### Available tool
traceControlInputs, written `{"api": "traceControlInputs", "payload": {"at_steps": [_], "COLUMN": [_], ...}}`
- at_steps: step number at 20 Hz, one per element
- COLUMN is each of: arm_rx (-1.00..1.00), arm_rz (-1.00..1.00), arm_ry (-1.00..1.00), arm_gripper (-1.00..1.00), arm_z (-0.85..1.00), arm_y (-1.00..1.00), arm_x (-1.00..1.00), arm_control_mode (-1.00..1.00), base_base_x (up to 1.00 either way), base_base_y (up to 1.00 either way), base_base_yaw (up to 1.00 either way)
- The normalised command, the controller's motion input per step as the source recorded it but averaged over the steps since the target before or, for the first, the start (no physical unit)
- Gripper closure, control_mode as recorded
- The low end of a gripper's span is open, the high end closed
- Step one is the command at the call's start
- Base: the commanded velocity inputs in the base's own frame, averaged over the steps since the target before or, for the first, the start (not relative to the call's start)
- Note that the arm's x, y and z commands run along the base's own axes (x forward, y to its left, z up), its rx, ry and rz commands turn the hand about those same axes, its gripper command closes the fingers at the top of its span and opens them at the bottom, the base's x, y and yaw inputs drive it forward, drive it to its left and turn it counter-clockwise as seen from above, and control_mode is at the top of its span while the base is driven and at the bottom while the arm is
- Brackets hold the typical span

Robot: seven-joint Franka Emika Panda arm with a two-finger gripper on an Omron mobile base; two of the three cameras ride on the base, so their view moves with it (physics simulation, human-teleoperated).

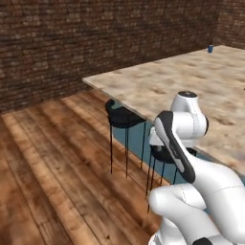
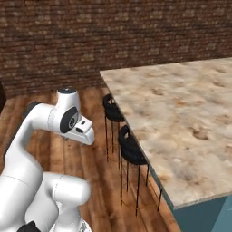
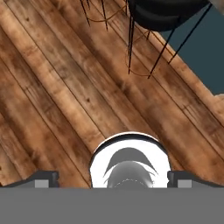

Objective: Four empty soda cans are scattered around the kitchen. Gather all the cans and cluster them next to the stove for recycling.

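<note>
Left base view catches a blue soda can (image 1: 210, 48) far across the counter (image 1: 158, 83); gripper (image 3: 113, 178) spread wide (holding nothing).

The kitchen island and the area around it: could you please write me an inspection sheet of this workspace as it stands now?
Surface: island counter, mottled beige stone top on a teal base.
Job's things: one blue can standing on the far end of the counter; stove nothing seen.
Clutter: nothing seen.
End effector: end effector open, holding nothing, pointing down at the wooden floor.
Cables: nothing seen.
Surroundings: two black stools with thin legs tucked along the counter's edge; dark brick wall behind.
</note>
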Motion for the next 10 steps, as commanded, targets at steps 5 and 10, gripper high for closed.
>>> {"api": "traceControlInputs", "payload": {"at_steps": [5, 10], "arm_rx": [0.00, 0.00], "arm_rz": [0.00, 0.00], "arm_ry": [0.00, 0.00], "arm_gripper": [-1.00, -1.00], "arm_z": [0.00, 0.00], "arm_y": [0.00, 0.00], "arm_x": [0.00, 0.00], "arm_control_mode": [1.00, 1.00], "base_base_x": [0.92, 0.78], "base_base_y": [1.00, 1.00], "base_base_yaw": [-0.33, -0.30]}}
